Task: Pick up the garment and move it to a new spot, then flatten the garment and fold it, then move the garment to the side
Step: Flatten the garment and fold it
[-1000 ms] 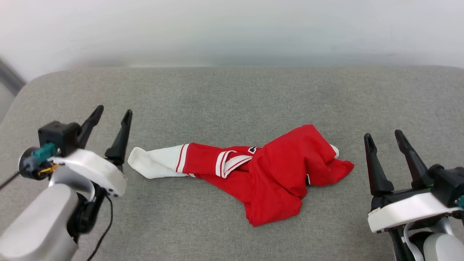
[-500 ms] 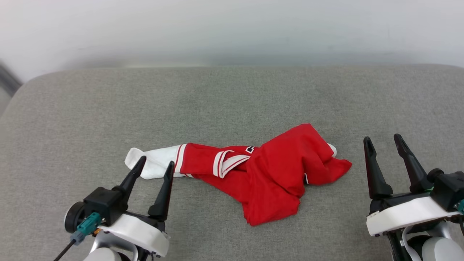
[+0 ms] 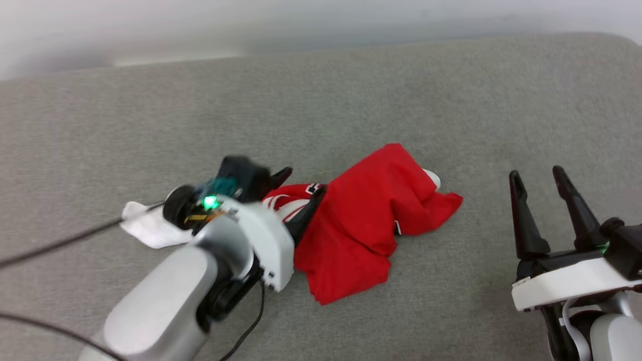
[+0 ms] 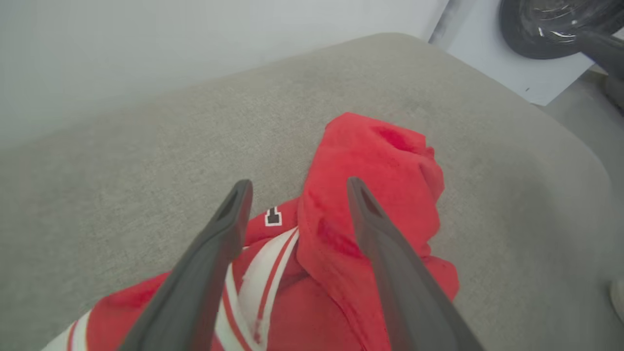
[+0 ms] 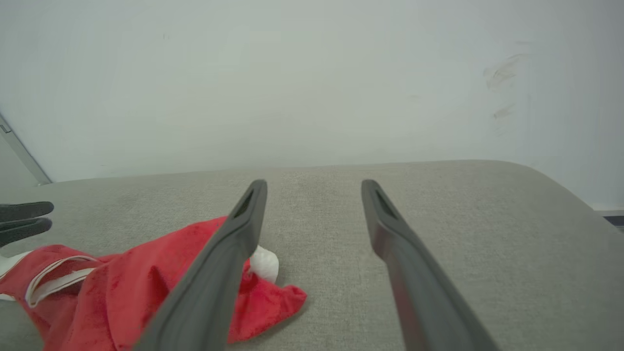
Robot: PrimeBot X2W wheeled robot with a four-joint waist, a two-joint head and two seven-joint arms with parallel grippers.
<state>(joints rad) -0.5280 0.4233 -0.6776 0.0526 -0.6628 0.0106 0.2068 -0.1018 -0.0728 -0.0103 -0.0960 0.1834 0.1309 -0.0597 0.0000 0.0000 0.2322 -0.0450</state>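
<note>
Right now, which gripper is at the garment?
The left gripper, open, poised over the garment at its striped trim; the right gripper, also open, hangs beside it over bare grey cushion.

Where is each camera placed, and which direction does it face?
Head view: on the head, facing down at the grey cushion; left gripper at the red jersey T-shirt, right gripper lower right.
Left wrist view: on the left wrist, along its open fingers onto the T-shirt.
Right wrist view: on the right wrist, along its open fingers toward the wall.
All three share the T-shirt.
</note>
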